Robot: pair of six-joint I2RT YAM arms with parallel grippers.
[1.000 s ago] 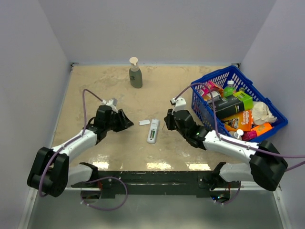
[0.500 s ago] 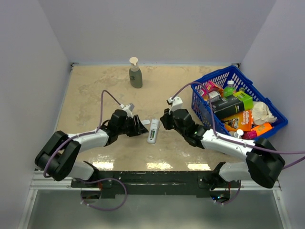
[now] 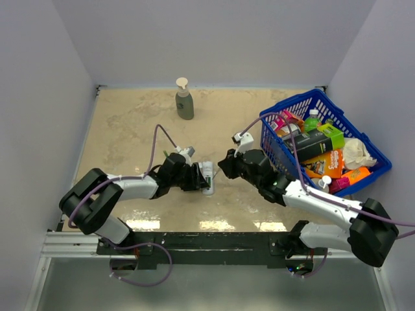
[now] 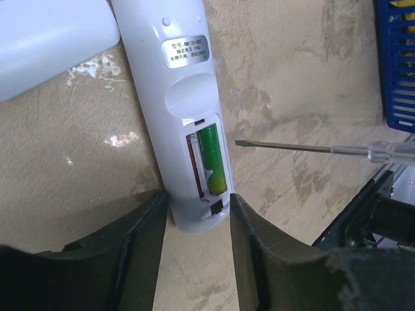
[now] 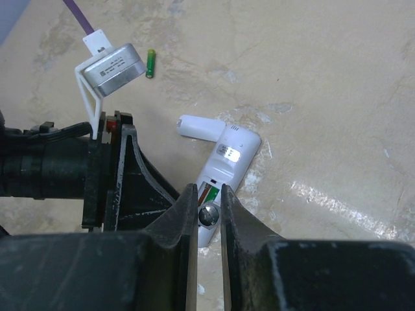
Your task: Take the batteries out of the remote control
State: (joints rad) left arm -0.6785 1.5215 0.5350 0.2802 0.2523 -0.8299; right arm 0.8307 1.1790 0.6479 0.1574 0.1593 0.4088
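Observation:
The remote control (image 4: 174, 110) lies back-up on the table, its battery recess uncovered. One green battery (image 4: 212, 162) sits in the recess and the slot beside it is empty. Another green battery (image 5: 150, 63) lies loose on the table beyond the left wrist. My left gripper (image 4: 198, 197) is open, its fingers flanking the remote's near end (image 3: 207, 176). My right gripper (image 5: 209, 194) is shut on a thin screwdriver (image 4: 305, 148), whose tip hangs just right of the recess. From the right wrist I see the tool's round butt (image 5: 207, 215) between the fingers.
The small white cover piece (image 5: 198, 127) lies against the remote's far end. A blue basket (image 3: 272, 146) full of packages stands at the right. A soap bottle (image 3: 185, 100) stands at the back.
My left arm has moved a short way right and its fingers now sit around the remote's near end. The right gripper with the screwdriver has barely moved.

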